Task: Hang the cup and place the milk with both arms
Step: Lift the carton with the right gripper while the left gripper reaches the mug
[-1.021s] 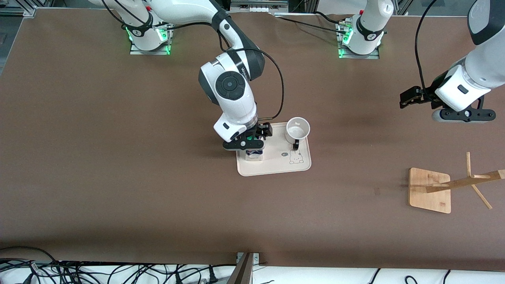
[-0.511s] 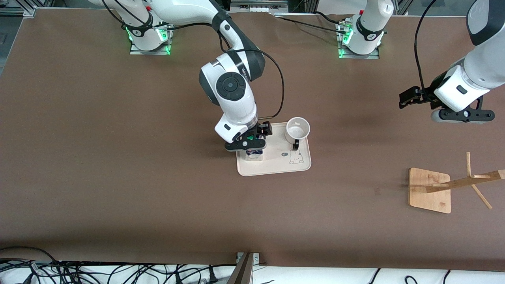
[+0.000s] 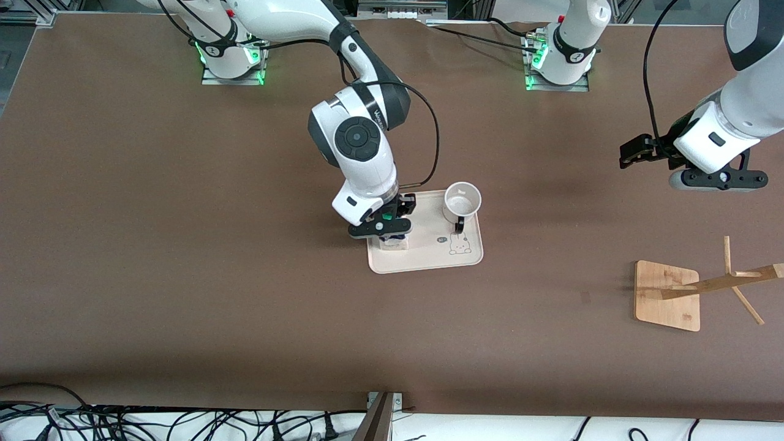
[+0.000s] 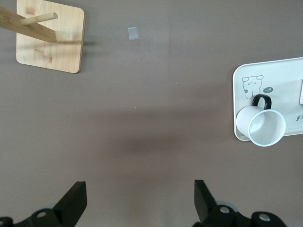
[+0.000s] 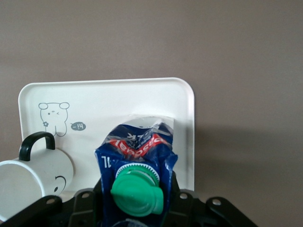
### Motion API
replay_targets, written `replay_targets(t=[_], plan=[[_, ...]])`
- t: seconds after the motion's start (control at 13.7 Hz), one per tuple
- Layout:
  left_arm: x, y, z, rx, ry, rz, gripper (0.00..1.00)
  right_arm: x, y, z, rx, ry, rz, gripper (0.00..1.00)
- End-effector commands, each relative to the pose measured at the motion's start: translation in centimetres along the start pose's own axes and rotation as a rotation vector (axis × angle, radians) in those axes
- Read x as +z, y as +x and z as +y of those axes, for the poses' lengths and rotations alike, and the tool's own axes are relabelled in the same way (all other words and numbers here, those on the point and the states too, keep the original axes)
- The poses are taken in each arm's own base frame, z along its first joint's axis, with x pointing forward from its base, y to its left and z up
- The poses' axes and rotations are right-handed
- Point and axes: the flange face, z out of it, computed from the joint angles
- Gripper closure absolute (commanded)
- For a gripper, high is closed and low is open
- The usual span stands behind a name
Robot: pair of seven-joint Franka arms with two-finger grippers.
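On the brown table a cream rectangular plastic tray printed with a small bear drawing sits midway between the two arms' ends. The right arm, white with dark grey joint bands, reaches down from its base to the tray's end that lies toward the right arm's side, and its black two-finger right gripper is down over the small gable-top milk carton with a dark blue printed top and round green cap. In the right wrist view the carton's blue top and cap stand directly between the gripper's black fingers, which have drawn in against its sides, so the carton is clamped; its white lower part rests on the tray. Beside it on the same tray, toward the left arm's end, stands the small white mug with a thin black loop handle, upright with its mouth open upward and its handle turned toward the front camera; it is apart from the carton and no gripper touches it. The left arm waits up in the air toward its own end of the table, well apart from the tray, and the left gripper hangs over bare table with its black fingers spread wide and nothing between them. A light bamboo cup rack with a square base and angled pegs stands nearer the front camera than that gripper.
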Motion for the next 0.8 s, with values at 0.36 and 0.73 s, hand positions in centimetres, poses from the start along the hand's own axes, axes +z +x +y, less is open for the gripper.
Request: replay_targets(t=[0.36, 0.73], plan=[[1.9, 1.5, 9.0, -0.052, -0.034, 0.020, 0.00, -1.4, 0.6, 0.6, 0.010, 0.007, -0.021, 0.51], [9.4, 2.5, 17.3, -0.046, -0.116, -0.041, 0.00, -9.9, 0.1, 2.5, 0.024, -0.003, -0.044, 0.50]])
